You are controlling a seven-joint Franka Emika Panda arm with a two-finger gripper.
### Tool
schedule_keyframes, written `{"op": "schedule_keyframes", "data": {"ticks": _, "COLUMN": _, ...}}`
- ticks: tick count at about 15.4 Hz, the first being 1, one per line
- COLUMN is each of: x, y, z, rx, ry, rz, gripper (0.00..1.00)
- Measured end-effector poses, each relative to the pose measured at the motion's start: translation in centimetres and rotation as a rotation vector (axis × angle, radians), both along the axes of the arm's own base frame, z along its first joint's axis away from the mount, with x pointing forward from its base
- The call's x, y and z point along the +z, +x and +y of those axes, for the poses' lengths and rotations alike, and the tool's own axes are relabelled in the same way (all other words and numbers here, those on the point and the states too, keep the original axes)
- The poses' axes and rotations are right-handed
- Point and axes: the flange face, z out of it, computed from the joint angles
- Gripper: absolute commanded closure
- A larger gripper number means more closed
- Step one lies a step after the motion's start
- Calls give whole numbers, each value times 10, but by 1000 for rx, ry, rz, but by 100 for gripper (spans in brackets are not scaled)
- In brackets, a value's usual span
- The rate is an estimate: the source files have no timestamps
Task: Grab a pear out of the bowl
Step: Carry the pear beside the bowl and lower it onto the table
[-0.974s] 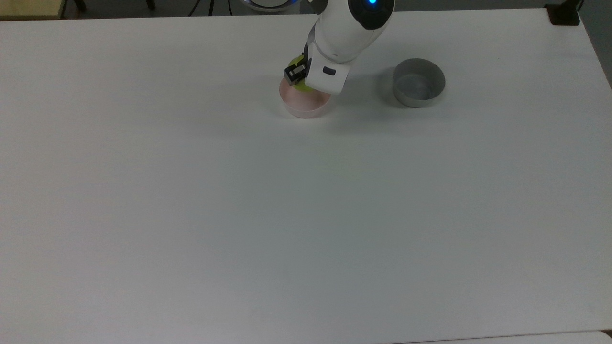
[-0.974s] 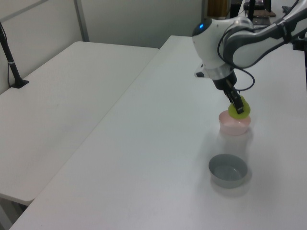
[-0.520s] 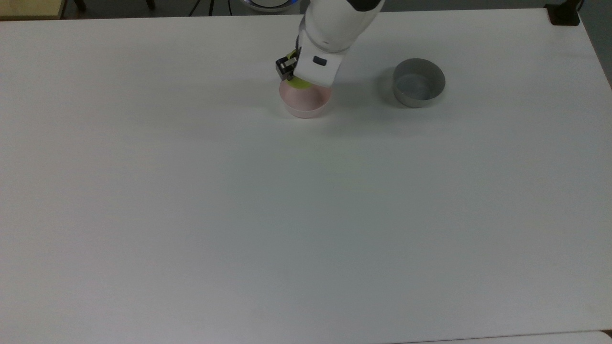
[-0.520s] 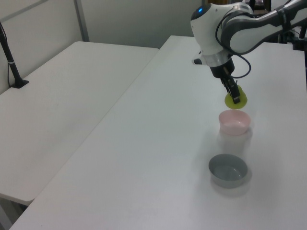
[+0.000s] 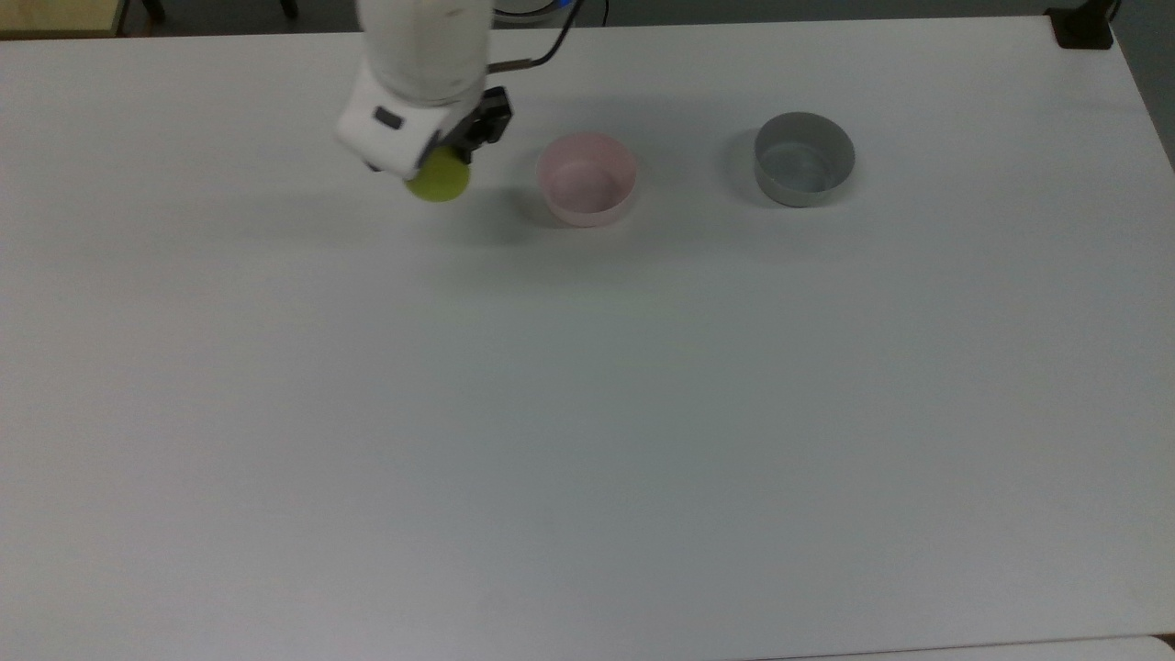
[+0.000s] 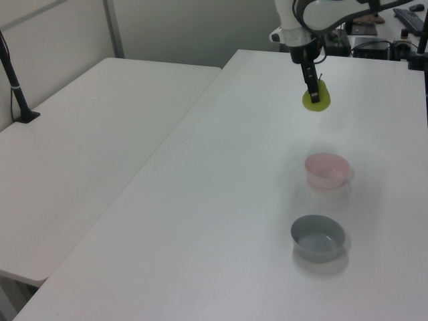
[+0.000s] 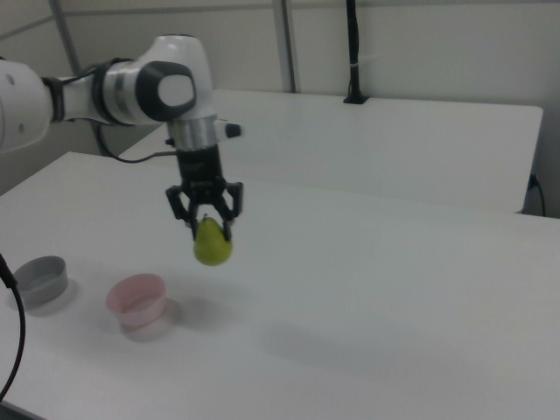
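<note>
One pear (image 7: 213, 244) hangs in gripper (image 7: 206, 229), jaws clamped on upper part, clear above table (image 5: 587, 413), at 9 o'clock of pink bowl (image 5: 587, 179) in top view. Maintain grip force; avoid jerks; move smoothly.

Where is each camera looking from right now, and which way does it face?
Top view: overhead, facing down on the table; wrist and gripper show.
Left view: raised off one table end, along its length; the grey bowl nearest, the arm at top.
Right view: lower, off the opposite end; only part of the arm shows.
Shared by all: the pear, the pink bowl.
</note>
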Motion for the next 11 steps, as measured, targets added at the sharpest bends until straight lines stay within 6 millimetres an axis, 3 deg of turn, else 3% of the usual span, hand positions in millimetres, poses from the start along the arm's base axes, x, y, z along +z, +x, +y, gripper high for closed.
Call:
{"op": "schedule_keyframes", "data": {"ticks": 2, "x": -7, "y": 8, "z": -36, "rx": -51, "ry": -5, "rz": -20, "gripper": 88}}
{"op": "schedule_keyframes", "data": {"ticks": 4, "x": -13, "y": 15, "z": -50, "rx": -69, "ry": -10, "rz": -40, "gripper": 87}}
{"op": "schedule_keyframes", "data": {"ticks": 6, "x": -27, "y": 22, "z": -54, "rx": -72, "ry": -15, "rz": -38, "gripper": 87}}
{"op": "schedule_keyframes", "data": {"ticks": 8, "x": -54, "y": 31, "z": -50, "rx": -69, "ry": -22, "rz": -27, "gripper": 85}}
{"op": "schedule_keyframes", "data": {"ticks": 11, "x": -88, "y": 41, "z": -43, "rx": -86, "ry": -37, "rz": -18, "gripper": 74}}
